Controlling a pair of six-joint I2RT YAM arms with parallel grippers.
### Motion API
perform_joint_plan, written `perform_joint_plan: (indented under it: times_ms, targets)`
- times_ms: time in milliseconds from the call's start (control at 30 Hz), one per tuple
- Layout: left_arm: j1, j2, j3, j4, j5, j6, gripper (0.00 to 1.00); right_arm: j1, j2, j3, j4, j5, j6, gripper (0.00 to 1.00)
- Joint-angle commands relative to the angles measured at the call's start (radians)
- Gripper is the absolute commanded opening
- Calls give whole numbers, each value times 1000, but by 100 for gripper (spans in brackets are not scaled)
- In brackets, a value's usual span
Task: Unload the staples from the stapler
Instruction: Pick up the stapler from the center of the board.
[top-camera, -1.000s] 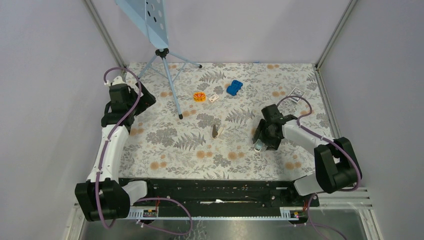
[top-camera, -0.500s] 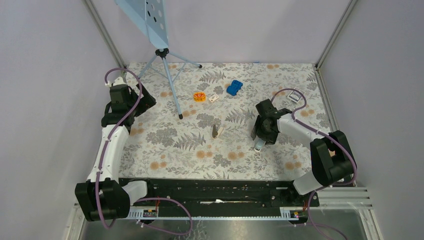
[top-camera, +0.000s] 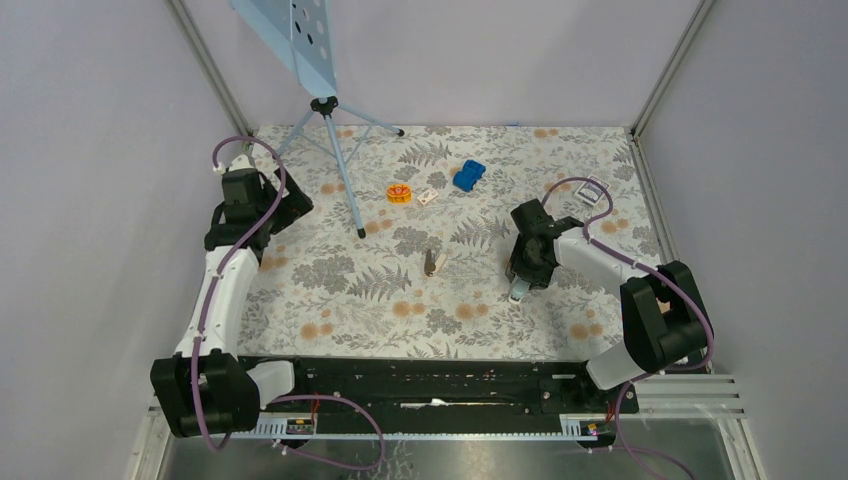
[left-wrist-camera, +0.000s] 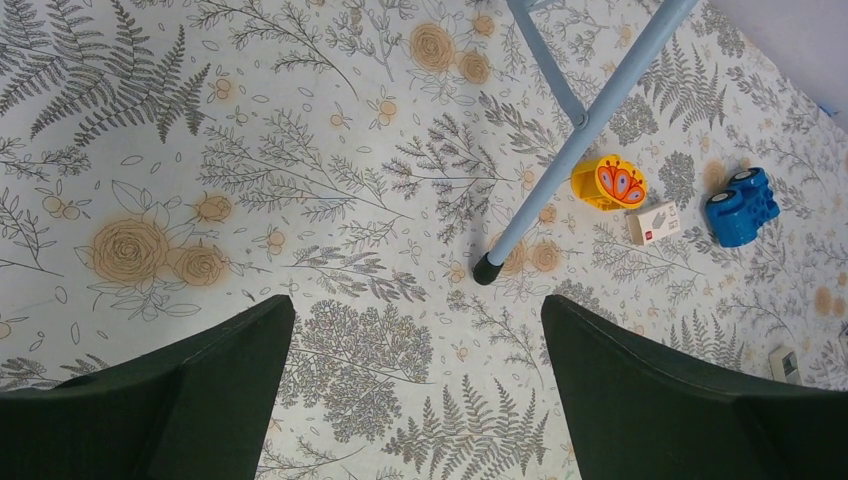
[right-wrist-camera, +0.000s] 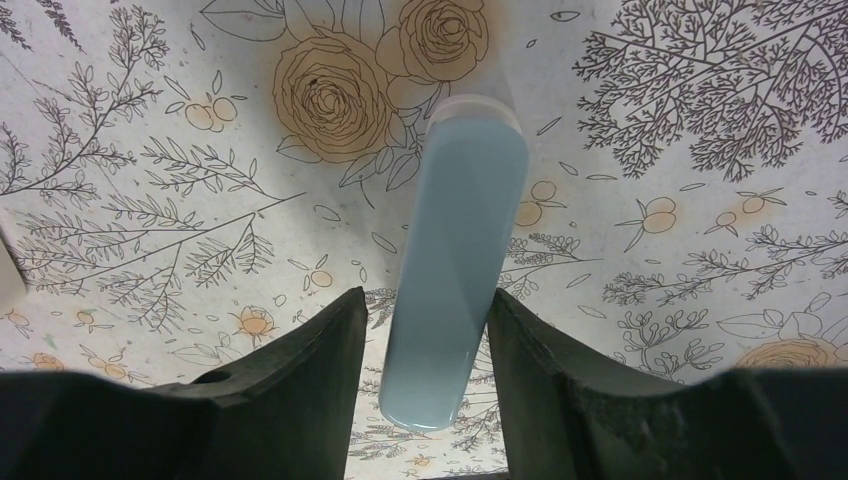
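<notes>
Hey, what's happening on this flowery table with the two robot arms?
The right arm's fingers sit either side of a pale blue stapler lying on the table, with a gap showing, so no firm grip yet. The left arm's fingers hang wide open over bare cloth, holding nothing.

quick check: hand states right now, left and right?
Left hand: open, empty.
Right hand: open, one finger on either side of the light blue stapler, gaps visible, not gripping it.

The pale blue stapler (right-wrist-camera: 455, 270) lies flat on the floral tablecloth (right-wrist-camera: 150, 200)
</notes>
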Motion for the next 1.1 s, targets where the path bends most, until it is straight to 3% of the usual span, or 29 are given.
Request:
perform_joint_plan:
  times_ms: [0, 167, 467, 600, 633, 800, 967, 1067]
  targets:
    - [5, 9, 11, 19, -13, 9, 99, 11, 9, 24, -5, 10, 12, 54]
    - [5, 14, 13, 23, -10, 8, 99, 12, 2, 26, -3, 20, 11, 48]
    - [4, 20, -26, 84, 52, -23, 99, 12, -17, 12, 40, 8, -10, 22]
    - [-3, 12, -39, 114, 73, -29, 99, 12, -19, 18, 34, 19, -30, 0]
    - [-18, 19, -35, 112, 68, -16, 99, 11, -25, 21, 35, 20, -37, 0]
    - [-189, 138, 71, -5, -8, 61, 98, 10, -94, -8, 146, -75, -112, 0]
    - [-419, 157, 77, 42, -61, 2, 98, 9, -167, -39, 238, -117, -135, 0]
    - [-499, 162, 41, 137, -5, -89, 98, 8, -192, -36, 242, -115, -140, 0]
